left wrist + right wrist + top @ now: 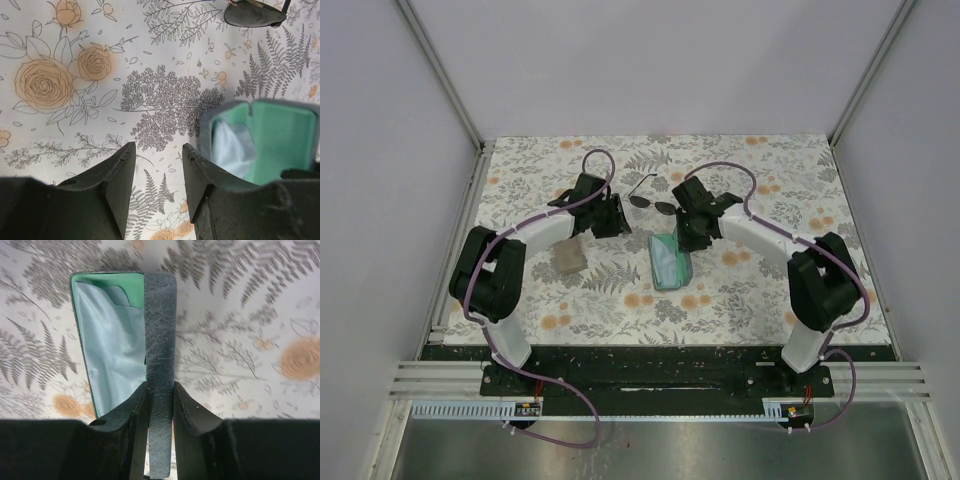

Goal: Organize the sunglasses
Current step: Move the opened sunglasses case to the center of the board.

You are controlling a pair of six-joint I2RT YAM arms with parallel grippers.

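The black wire-framed sunglasses (652, 203) lie on the floral cloth between my two grippers. One dark lens shows at the top right of the left wrist view (254, 14). The purple-lensed pair is not in view. My left gripper (610, 222) is open and empty just above the cloth (159, 147), left of the open teal case (270, 140). My right gripper (685, 238) is shut on the case's grey-teal lid (160, 330), which stands on edge between the fingers (160, 385). A light-blue cloth (112, 345) lies inside the case (670, 262).
A beige-brown case (567, 260) lies near the left arm's forearm. The floral table cloth (750, 290) is bounded by white walls at the back and sides and a black rail along the front.
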